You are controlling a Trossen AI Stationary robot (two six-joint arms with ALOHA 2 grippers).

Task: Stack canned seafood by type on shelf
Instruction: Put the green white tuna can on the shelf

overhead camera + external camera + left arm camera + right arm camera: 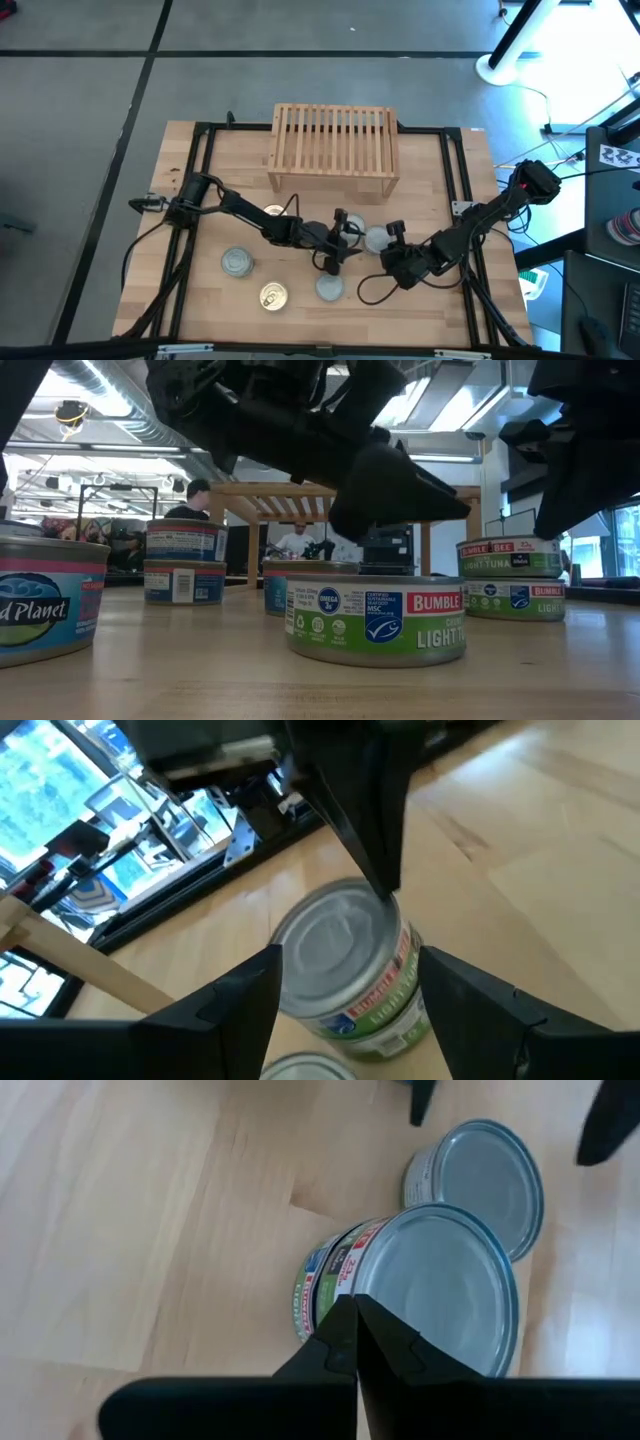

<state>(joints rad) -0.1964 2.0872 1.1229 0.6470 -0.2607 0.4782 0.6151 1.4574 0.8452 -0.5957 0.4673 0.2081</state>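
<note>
Silver-grey lids mark the tins at work: two-high stack of green-labelled silver-topped tins stands on the pale wooden worktop, near the open front of the low light-wood slatted shelf, with a single silver-topped tin just beside it on the side toward the left arm's base.

Left gripper hangs beside the stack. Its dark fingers are spread wide, pointing mostly sideways toward the top tin, and clear of its wall; nothing is held. From these fingers the tin lies ahead and below, its axis upright, so any re-grasp is a mostly sideways approach and any retreat is a mostly sideways withdrawal.

Right gripper sits on the same side of the shelf, at the top tin of the stack, with its fingers pressed together and empty. The right arm is the nearer one to the stack.

Remaining tins lie farther from the shelf: a lone silver-topped tin, a gold-topped tin with pull tab, and a grey-topped tin; a gold top partly covered by the left arm lies nearer the shelf. No tin rests on the shelf slats.

Judgement: sorting by type is under way on the worktop; transfer to the shelf has not begun.

Hard to make out: in the high view the left gripper hides most of the single tin beside the stack, and the low view does not show whether the top tin sits centred on the lower one.
</note>
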